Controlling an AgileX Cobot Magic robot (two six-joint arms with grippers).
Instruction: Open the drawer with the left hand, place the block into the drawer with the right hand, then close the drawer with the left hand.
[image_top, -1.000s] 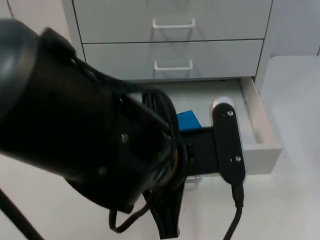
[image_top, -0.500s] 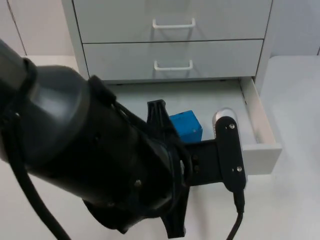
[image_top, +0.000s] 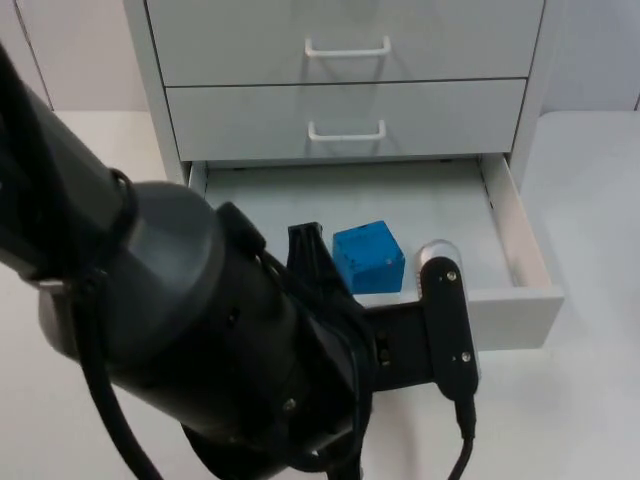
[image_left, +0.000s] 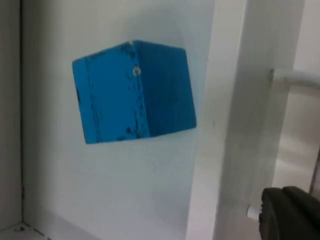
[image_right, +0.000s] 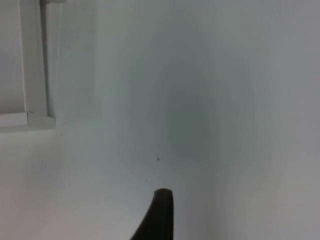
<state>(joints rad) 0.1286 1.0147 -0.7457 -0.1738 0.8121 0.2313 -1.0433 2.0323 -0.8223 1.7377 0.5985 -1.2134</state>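
- Since a second ago, my left arm (image_top: 200, 340) has swung lower in the top view, uncovering the blue block (image_top: 368, 257), which was half hidden behind it before.
- The blue block sits inside the open bottom drawer (image_top: 515, 300), on the drawer floor near the front wall, roughly midway across its width.
- In the left wrist view the same block (image_left: 132, 90) lies tilted corner-on against the pale drawer floor, just beside the drawer's white front panel (image_left: 225, 125), not touching it as far as I can see.
- The drawer's white handle (image_left: 295, 77) shows past the front panel, with one of my black left fingertips (image_left: 290, 215) near it.
- My left gripper is at the drawer front; I cannot tell how far its fingers are spread.
- My right gripper shows as a single black fingertip (image_right: 157, 215) over bare white table top (image_right: 200, 100); its spread is unclear to me. A white cabinet edge (image_right: 32, 65) stands nearby.
- Two upper drawers (image_top: 345, 115) of the white cabinet are pushed in.
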